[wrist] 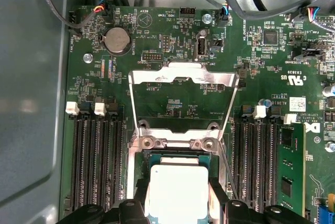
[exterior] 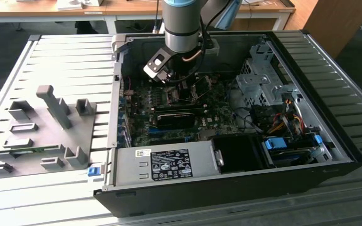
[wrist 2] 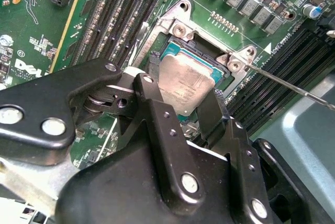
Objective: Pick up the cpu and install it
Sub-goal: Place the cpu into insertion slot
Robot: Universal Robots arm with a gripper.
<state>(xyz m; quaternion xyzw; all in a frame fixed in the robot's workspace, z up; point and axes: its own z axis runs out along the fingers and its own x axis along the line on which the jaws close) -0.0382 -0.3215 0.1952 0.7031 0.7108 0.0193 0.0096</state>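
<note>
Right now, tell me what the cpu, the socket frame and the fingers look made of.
The cpu: metal lid, silvery matte, with a dull sheen; the teal edge around it looks like circuit board.
The frame: bare bright metal, probably steel, by its glints and thin stamped edges.
The fingers: black, satin; smooth faces with screws suggest coated metal or hard plastic; I cannot tell which.

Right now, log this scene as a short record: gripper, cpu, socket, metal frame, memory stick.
gripper: closed on two opposite edges of the cpu, inside the open computer case
cpu: held over the socket, looks slightly tilted, not seated flat
socket: uncovered, directly beneath the cpu
metal frame: swung open, clear of the socket
memory stick: green, seated in a slot beside the socket
</note>
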